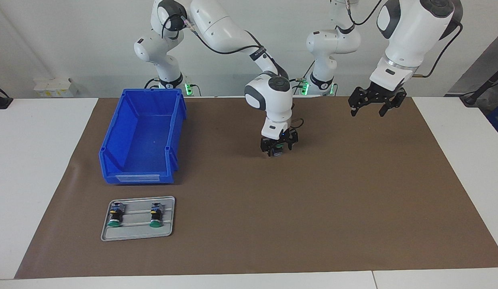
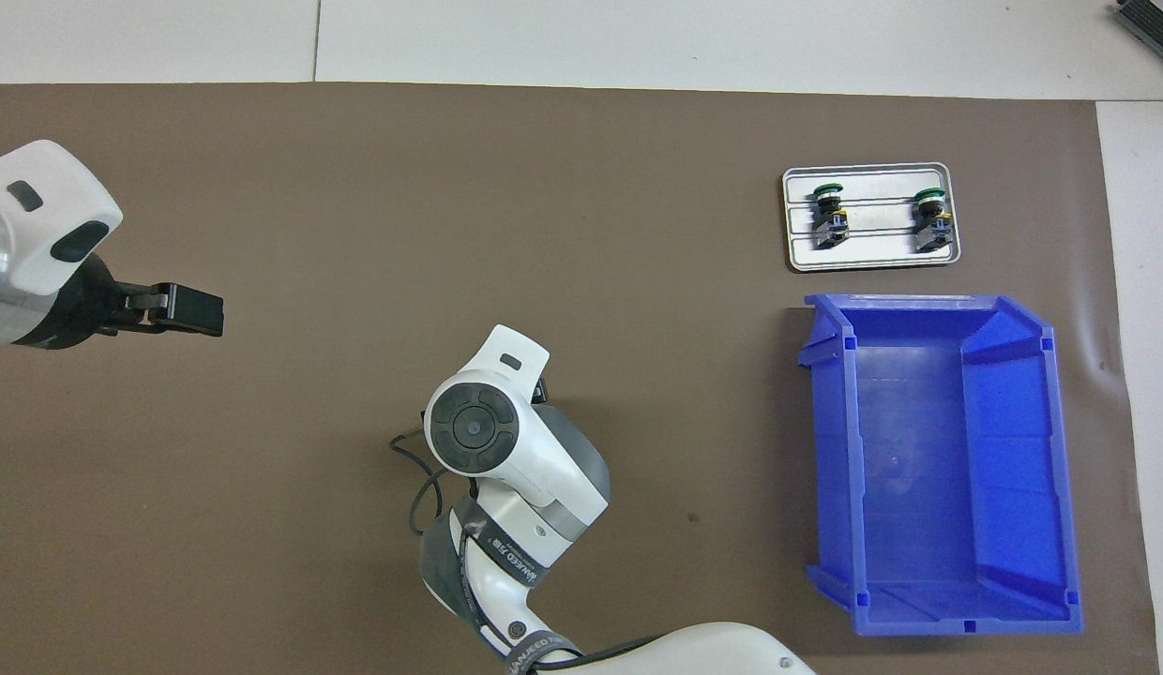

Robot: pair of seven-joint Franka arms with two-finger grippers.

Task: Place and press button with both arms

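Note:
My right gripper (image 1: 278, 150) points down over the middle of the brown mat (image 1: 313, 208). It is open around a button (image 1: 278, 153), of which only the grey-blue base shows between the fingers. The button is at or just above the mat; I cannot tell whether it touches. In the overhead view the right arm's wrist (image 2: 478, 431) hides the gripper and the button. My left gripper (image 1: 376, 103) hangs open and empty, raised over the mat toward the left arm's end, and shows in the overhead view (image 2: 183, 310). Two more green-capped buttons (image 1: 115, 214) (image 1: 156, 214) lie on a grey tray (image 1: 168, 230).
A blue bin (image 1: 142, 136) stands on the mat toward the right arm's end and holds nothing that I can see; it also shows in the overhead view (image 2: 938, 459). The grey tray (image 2: 872, 258) lies farther from the robots than the bin.

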